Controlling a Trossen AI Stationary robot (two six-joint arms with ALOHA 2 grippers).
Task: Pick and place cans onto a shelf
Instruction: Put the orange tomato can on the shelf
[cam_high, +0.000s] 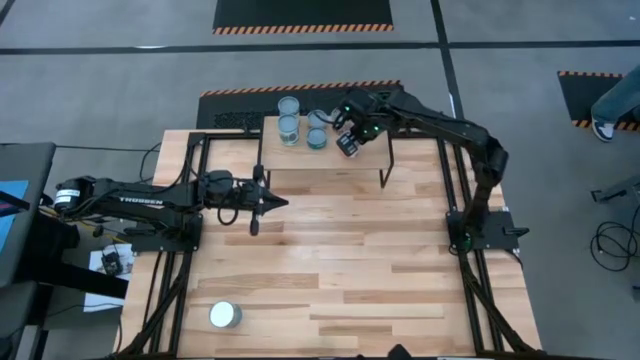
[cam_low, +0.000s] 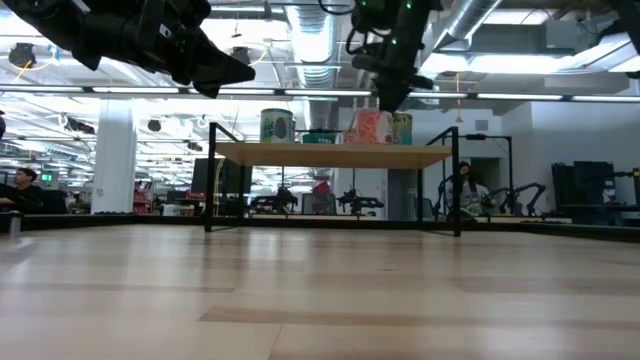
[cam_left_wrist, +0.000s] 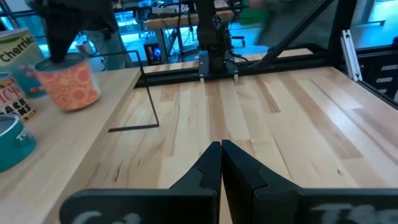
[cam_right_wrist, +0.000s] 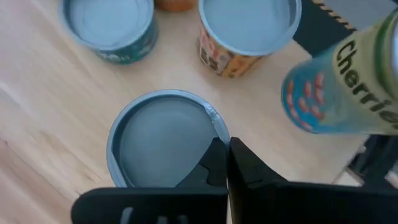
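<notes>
The shelf (cam_high: 287, 144), a light-wood board on thin black legs, stands at the table's far edge. Several cans (cam_high: 289, 127) stand upright on its left half. My right gripper (cam_right_wrist: 226, 155) is shut, pointing steeply down over the silver top of an orange-patterned can (cam_right_wrist: 161, 140) (cam_low: 368, 128), near its rim. A teal can (cam_right_wrist: 109, 28), an orange-labelled can (cam_right_wrist: 245, 31) and a "Cherries" can (cam_right_wrist: 348, 81) stand just beyond it. One more can (cam_high: 225, 315) stands on the tabletop near the front left. My left gripper (cam_high: 270, 203) is shut, above the table's left middle. My right gripper's shut fingertips (cam_right_wrist: 217, 149) come from above at the orange-patterned can's top, beside its rim (cam_right_wrist: 214, 121). I cannot tell whether they touch it. The can stands upright on the shelf.
The shelf's right end (cam_high: 410, 145) is bare wood. Black frame rails (cam_high: 455, 200) run along both sides of the table. The shelf's black legs (cam_high: 385, 175) come down onto the tabletop. Bare planks (cam_high: 350, 260) fill the middle and near right.
</notes>
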